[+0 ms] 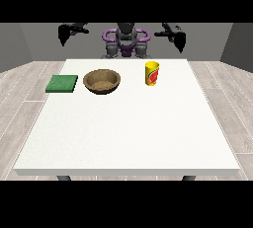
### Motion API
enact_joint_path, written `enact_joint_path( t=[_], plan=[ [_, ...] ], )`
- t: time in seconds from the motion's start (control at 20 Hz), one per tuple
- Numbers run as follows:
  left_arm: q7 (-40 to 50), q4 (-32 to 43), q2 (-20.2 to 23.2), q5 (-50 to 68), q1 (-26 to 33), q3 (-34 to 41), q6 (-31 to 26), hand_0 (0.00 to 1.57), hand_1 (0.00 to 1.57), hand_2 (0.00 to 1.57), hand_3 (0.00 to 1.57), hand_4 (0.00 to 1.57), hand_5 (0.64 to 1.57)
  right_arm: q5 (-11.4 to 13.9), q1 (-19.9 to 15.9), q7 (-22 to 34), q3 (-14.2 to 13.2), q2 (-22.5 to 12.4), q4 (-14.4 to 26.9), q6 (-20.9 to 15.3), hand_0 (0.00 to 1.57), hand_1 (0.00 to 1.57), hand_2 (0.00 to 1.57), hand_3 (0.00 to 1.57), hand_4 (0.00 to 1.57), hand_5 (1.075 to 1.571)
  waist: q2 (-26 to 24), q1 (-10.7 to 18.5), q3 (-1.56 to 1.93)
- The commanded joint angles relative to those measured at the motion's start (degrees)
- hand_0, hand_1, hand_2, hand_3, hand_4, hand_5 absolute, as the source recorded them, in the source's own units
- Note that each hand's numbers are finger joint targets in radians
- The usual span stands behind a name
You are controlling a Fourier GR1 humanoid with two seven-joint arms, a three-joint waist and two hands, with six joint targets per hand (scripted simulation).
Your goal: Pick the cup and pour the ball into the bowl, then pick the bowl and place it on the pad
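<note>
The yellow cup (152,73) w/ a red mark on its side is standing upright on the white table (128,133), toward the far edge, right of centre. No ball is showing from this angle; the cup's inside is too small to make out. The brown wooden bowl (102,81) is sitting upright to the cup's left, apart from it. The green pad (62,83) is lying flat near the table's left edge, just beside the bowl but not touching it. Both hands are hanging raised above the far edge, well apart from everything: the hand at the view's left (63,34) and the hand at the view's right (178,39). Can't tell whether either hand's fingers are spread or curled; neither is holding anything.
</note>
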Motion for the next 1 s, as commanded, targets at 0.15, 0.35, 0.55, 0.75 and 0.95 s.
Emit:
enact_joint_path(
  t=[0.15,0.35,0.55,0.75,0.95],
  plan=[
    [-13.85,13.66,-3.83,-4.66,-3.52,-0.87,3.36,0.00,0.00,0.00,0.00,0.00,1.519,1.80,-2.86,-2.62,0.68,0.51,1.38,0.18,0.00,0.00,0.00,0.00,0.00,1.571,4.65,-1.88,-0.02],
    [-23.71,21.72,-5.76,-6.47,-3.75,-1.06,4.55,0.00,0.00,0.00,0.00,0.00,1.523,-0.45,-2.65,-4.65,-1.68,-1.45,2.70,3.28,0.00,0.00,0.00,0.00,0.00,1.570,6.22,-3.29,-0.02],
    [-24.69,27.00,-5.96,-6.44,-12.79,1.02,9.02,0.00,0.00,0.00,0.00,0.00,1.517,-0.36,-6.59,-8.94,-2.64,-2.81,7.42,5.31,0.00,0.00,0.00,0.00,0.00,1.570,11.64,-4.20,-0.01],
    [-31.13,34.27,-6.54,-8.06,-10.96,0.03,9.09,0.00,0.00,0.00,0.00,0.00,1.519,2.65,-3.71,-11.19,-0.89,-0.26,8.90,3.93,0.00,0.00,0.00,0.00,0.00,1.571,9.41,-2.98,-0.01],
    [-37.02,43.96,-1.67,-6.00,-14.15,3.95,5.85,0.00,0.00,0.00,0.00,0.00,1.520,1.74,-3.90,-9.61,-0.36,-0.16,5.07,4.20,0.00,0.00,0.00,0.00,0.00,1.571,10.24,-4.53,-0.04]
  ],
)
